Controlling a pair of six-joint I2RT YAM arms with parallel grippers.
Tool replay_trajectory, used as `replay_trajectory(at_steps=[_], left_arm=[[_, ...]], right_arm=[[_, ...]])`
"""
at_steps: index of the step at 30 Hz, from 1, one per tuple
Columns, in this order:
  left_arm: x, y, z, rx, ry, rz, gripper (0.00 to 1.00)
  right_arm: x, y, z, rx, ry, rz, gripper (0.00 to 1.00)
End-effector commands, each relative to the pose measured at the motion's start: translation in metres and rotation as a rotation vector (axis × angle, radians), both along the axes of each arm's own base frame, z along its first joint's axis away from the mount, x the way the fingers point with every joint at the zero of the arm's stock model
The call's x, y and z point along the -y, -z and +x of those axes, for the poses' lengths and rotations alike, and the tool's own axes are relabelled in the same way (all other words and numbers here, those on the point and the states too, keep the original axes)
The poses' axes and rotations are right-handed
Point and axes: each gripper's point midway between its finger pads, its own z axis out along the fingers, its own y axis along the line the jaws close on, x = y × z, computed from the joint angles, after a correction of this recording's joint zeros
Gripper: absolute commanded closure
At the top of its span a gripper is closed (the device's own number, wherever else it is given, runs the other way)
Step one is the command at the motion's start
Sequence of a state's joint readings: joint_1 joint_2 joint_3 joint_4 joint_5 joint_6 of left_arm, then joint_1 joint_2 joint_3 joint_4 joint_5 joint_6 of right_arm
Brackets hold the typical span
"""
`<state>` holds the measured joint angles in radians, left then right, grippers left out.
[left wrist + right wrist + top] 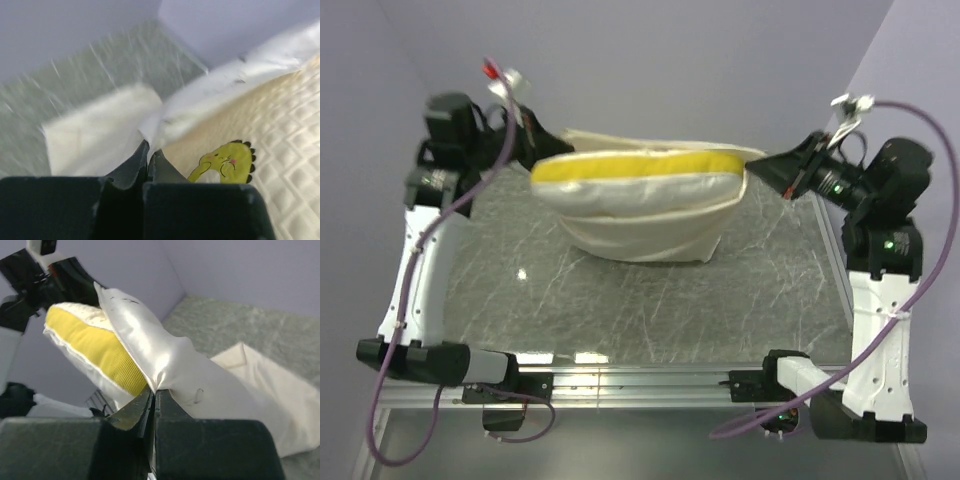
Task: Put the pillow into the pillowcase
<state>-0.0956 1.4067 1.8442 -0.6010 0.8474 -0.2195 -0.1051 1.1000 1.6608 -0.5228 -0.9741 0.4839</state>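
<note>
Cream fabric of the pillowcase (642, 228) is pinched at both corners of its mouth: the left fingers (132, 167) and the right fingers (167, 412) are closed on the cloth, and the sack is held up over the surface (620, 300). The pillow (638, 166) is lodged in that mouth, judged only partly in, with its yellow band exposed; full seating is left to do. No writing can be read; only a green dinosaur print (226, 162) is seen on the quilted pillow.

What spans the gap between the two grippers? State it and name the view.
In the top view, the pillow, partly inside the pillowcase, fills the stretch between the left gripper and the right gripper. Each gripper pinches an edge of the pillowcase.
</note>
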Motion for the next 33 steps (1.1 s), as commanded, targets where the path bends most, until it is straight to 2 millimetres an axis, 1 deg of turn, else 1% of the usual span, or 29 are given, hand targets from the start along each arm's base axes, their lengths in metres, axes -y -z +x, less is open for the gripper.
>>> replay_trajectory(at_steps=[1, 3, 4, 5, 6, 7, 8, 9, 10, 11, 12, 13, 14, 15, 16, 17, 18, 19, 20, 21, 22, 23, 24, 25, 28, 29, 31, 32, 33], left_arm=[[0.006, 0.125, 0.018, -0.196, -0.166, 0.227, 1.0], [0.008, 0.181, 0.015, -0.341, -0.171, 0.317, 1.0], [0.001, 0.198, 0.011, -0.414, -0.189, 0.359, 1.0], [-0.022, 0.181, 0.027, -0.469, -0.222, 0.331, 1.0], [-0.021, 0.191, 0.032, -0.495, -0.22, 0.338, 1.0], [-0.029, 0.131, 0.049, -0.403, -0.228, 0.243, 1.0], [-0.044, 0.093, 0.055, -0.415, -0.173, 0.094, 1.0], [-0.057, 0.068, 0.068, -0.378, -0.191, 0.045, 1.0], [-0.074, 0.03, 0.078, -0.245, -0.286, 0.06, 1.0], [-0.083, 0.022, 0.081, -0.196, -0.322, 0.078, 1.0], [-0.082, 0.014, 0.077, -0.17, -0.307, 0.065, 1.0], [-0.082, 0.041, 0.08, -0.254, -0.316, 0.06, 1.0], [-0.08, 0.055, 0.079, -0.269, -0.31, 0.069, 1.0], [-0.083, 0.071, 0.077, -0.27, -0.335, 0.097, 1.0], [-0.084, 0.069, 0.078, -0.211, -0.341, 0.139, 1.0], [-0.084, 0.057, 0.076, -0.153, -0.35, 0.151, 1.0], [-0.088, 0.021, 0.07, -0.042, -0.381, 0.145, 1.0], [-0.091, -0.011, 0.068, 0.059, -0.403, 0.139, 1.0], [-0.093, -0.04, 0.063, 0.136, -0.426, 0.128, 1.0], [-0.096, -0.093, 0.047, 0.272, -0.455, 0.097, 1.0], [-0.099, -0.117, 0.041, 0.333, -0.484, 0.061, 1.0], [-0.099, -0.13, 0.035, 0.378, -0.492, 0.045, 1.0], [-0.097, -0.144, 0.016, 0.428, -0.491, 0.029, 1.0], [-0.096, -0.116, 0.031, 0.381, -0.483, 0.06, 1.0], [-0.095, -0.103, 0.034, 0.387, -0.492, 0.082, 1.0], [-0.096, -0.11, 0.032, 0.414, -0.492, 0.073, 1.0], [-0.104, -0.137, 0.017, 0.486, -0.522, 0.022, 1.0], [-0.11, -0.149, 0.01, 0.528, -0.556, 0.002, 1.0], [-0.114, -0.17, -0.007, 0.628, -0.588, -0.028, 1.0]], right_arm=[[-0.002, 0.084, 0.021, -0.16, 0.065, -0.05, 1.0], [0.0, 0.137, 0.026, -0.255, 0.064, -0.118, 1.0], [0.002, 0.144, 0.028, -0.265, 0.069, -0.145, 1.0], [0.01, 0.133, 0.034, -0.215, 0.092, -0.212, 1.0], [0.01, 0.115, 0.031, -0.178, 0.096, -0.212, 1.0], [0.013, 0.103, 0.037, -0.147, 0.111, -0.227, 1.0], [0.024, 0.086, 0.043, -0.108, 0.159, -0.232, 1.0], [0.031, 0.067, 0.046, -0.07, 0.187, -0.224, 1.0], [0.04, 0.035, 0.051, 0.002, 0.225, -0.211, 1.0], [0.046, 0.022, 0.054, 0.002, 0.256, -0.173, 1.0], [0.058, 0.009, 0.058, 0.039, 0.288, -0.155, 1.0], [0.059, 0.01, 0.06, 0.032, 0.296, -0.143, 1.0], [0.061, 0.016, 0.062, 0.023, 0.301, -0.15, 1.0], [0.05, 0.044, 0.061, -0.051, 0.25, -0.154, 1.0], [0.044, 0.062, 0.059, -0.102, 0.218, -0.164, 1.0], [0.036, 0.079, 0.055, -0.133, 0.171, -0.188, 1.0], [0.025, 0.096, 0.046, -0.179, 0.106, -0.187, 1.0], [0.019, 0.093, 0.043, -0.163, 0.081, -0.184, 1.0], [0.021, 0.079, 0.043, -0.133, 0.098, -0.168, 1.0], [0.024, 0.034, 0.041, -0.008, 0.115, -0.153, 1.0], [0.045, 0.007, 0.044, 0.046, 0.179, -0.128, 1.0], [0.051, -0.021, 0.041, 0.044, 0.201, -0.039, 1.0], [0.061, -0.06, 0.035, 0.16, 0.229, -0.02, 1.0], [0.064, -0.068, 0.032, 0.173, 0.233, 0.003, 1.0], [0.061, -0.068, 0.03, 0.212, 0.243, -0.048, 1.0], [0.069, -0.073, 0.031, 0.215, 0.271, -0.047, 1.0], [0.081, -0.109, 0.024, 0.309, 0.32, -0.04, 1.0], [0.088, -0.121, 0.015, 0.305, 0.336, 0.005, 1.0], [0.085, -0.138, 0.002, 0.388, 0.341, -0.006, 1.0]])
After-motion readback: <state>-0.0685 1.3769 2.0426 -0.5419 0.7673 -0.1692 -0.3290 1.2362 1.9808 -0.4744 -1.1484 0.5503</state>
